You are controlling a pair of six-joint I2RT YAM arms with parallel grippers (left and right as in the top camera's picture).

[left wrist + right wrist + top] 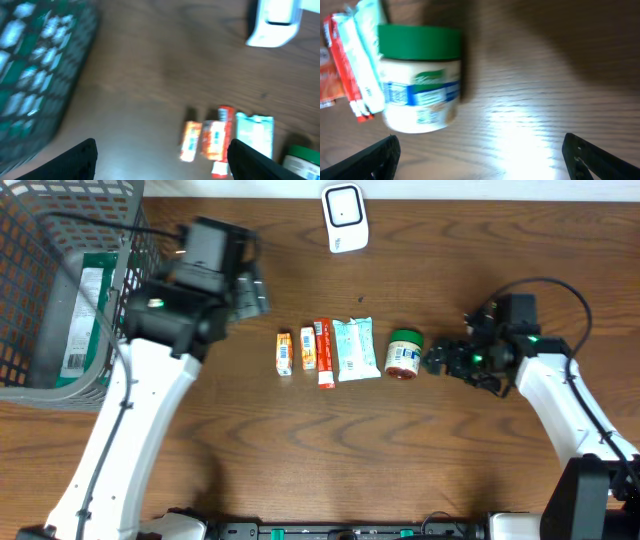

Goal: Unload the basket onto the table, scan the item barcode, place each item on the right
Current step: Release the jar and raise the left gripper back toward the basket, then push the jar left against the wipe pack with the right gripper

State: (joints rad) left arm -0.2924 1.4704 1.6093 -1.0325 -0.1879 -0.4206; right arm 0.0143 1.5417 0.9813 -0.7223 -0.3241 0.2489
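Several items lie in a row mid-table: two small orange boxes [284,352] [307,348], a red tube [324,352], a pale teal packet [355,348] and a white jar with a green lid [404,354]. The white scanner [343,218] stands at the far edge. My left gripper [250,290] hovers open and empty to the left of the row; in its wrist view the boxes [190,141] and scanner [275,22] show blurred. My right gripper [440,362] is open just right of the jar [420,80], which lies on its side ahead of the jaws, not between them.
A grey wire basket [20,310] holding a green packet [85,310] fills the far left corner; it also shows blurred as the basket [35,75] in the left wrist view. Bare wood lies in front of the row.
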